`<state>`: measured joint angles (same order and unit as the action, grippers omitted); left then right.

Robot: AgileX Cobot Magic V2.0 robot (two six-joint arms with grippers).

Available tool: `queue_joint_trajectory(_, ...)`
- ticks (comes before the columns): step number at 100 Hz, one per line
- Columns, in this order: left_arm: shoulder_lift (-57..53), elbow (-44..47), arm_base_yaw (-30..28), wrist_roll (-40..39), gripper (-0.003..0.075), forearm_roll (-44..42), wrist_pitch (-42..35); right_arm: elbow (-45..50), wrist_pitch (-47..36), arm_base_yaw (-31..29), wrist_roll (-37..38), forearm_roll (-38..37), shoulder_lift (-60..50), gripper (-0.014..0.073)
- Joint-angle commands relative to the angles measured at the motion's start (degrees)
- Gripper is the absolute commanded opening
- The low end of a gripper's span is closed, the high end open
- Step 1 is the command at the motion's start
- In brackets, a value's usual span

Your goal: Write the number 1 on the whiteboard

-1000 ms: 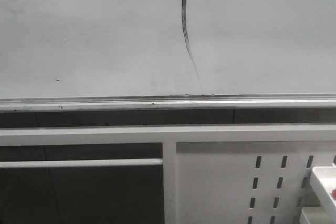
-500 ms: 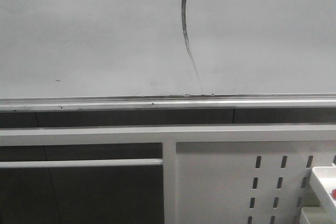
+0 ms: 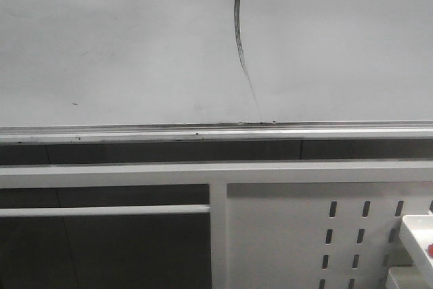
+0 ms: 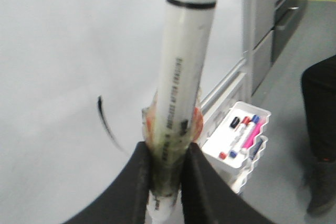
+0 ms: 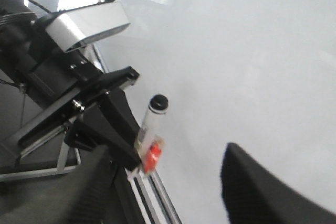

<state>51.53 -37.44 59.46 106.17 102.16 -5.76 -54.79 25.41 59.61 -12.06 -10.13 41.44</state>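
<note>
Front: thin curved black marker stroke of the number 1 (image 3: 239, 28) on pale glossy whiteboard (image 3: 338, 45) above silver rail; left wrist: black left gripper (image 4: 164, 174) clamped on white marker pen (image 4: 181, 87); right wrist: dark right gripper (image 5: 168, 182) spread, empty.

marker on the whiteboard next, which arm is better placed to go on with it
Left. Its gripper is shut on the marker, tip toward the whiteboard near the number 1. The right gripper is open and empty.

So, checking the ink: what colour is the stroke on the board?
Black: the stroke on the whiteboard is dark at top, fading to a faint line. Clearest in the front view.
</note>
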Motion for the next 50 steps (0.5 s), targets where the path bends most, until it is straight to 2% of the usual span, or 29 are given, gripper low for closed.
queue_joint_trajectory(1,1.6,-1.6,-0.9,-0.5,-0.002,2.7,-2.7,-1.6,5.1,-2.9,2.9,-0.9,-3.8,0.0105)
queue_joint_trajectory(4,2.4,-1.6,-1.4,-0.6,-0.002,2.9,-2.0,-1.1,7.4,-4.0,3.4,-0.9,-4.8,-0.0011)
queue_joint_trajectory(7,3.5,-1.6,-2.0,-0.6,-0.002,2.9,-1.0,-0.4,9.2,-4.6,3.6,-0.9,-6.0,-0.0076)
queue_joint_trajectory(15,6.1,-1.6,-4.5,-0.8,-0.002,5.0,1.7,2.7,10.0,-5.9,4.9,-0.9,-9.3,-0.0046)
queue_joint_trajectory(23,8.8,-1.6,-7.9,-5.4,-0.002,5.2,2.6,6.3,8.6,-6.3,6.5,-1.2,-12.9,-0.0048)
queue_joint_trajectory(34,10.4,-1.6,-13.5,-7.7,-0.002,5.2,4.1,11.7,5.8,-6.3,12.1,-2.1,-18.2,-0.0048)
queue_joint_trajectory(50,10.5,-1.7,-21.3,-7.7,-0.002,5.2,12.6,17.4,5.6,-6.3,13.8,-3.9,-23.5,-0.0048)
